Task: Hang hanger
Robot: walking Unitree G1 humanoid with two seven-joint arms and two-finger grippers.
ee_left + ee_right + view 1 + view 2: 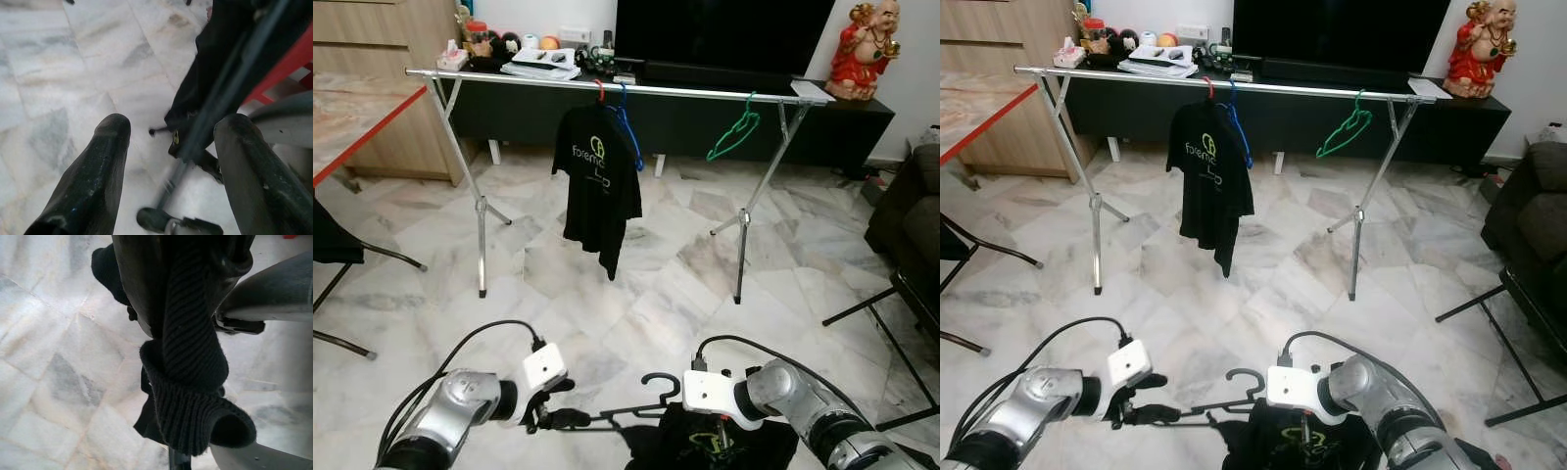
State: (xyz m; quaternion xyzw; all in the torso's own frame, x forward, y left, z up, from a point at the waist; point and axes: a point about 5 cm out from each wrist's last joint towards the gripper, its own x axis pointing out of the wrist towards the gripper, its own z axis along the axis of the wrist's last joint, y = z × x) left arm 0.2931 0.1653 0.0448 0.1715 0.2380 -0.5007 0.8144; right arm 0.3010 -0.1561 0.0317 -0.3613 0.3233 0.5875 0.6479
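A black hanger with a black shirt on it hangs low in front of me, hook up. My right gripper points down and is shut on the shirt's ribbed collar at the hanger's neck. My left gripper is at the hanger's left arm; its fingers stand apart, open, with the hanger's bar between them. Across the room stands a silver clothes rack carrying a black T-shirt on a red hanger, a bare blue hanger and a bare green hanger.
Marble floor lies between me and the rack. Behind the rack are a low black TV console, a TV and a red statue. A red-edged table and black chair legs are on the left, a dark sofa on the right.
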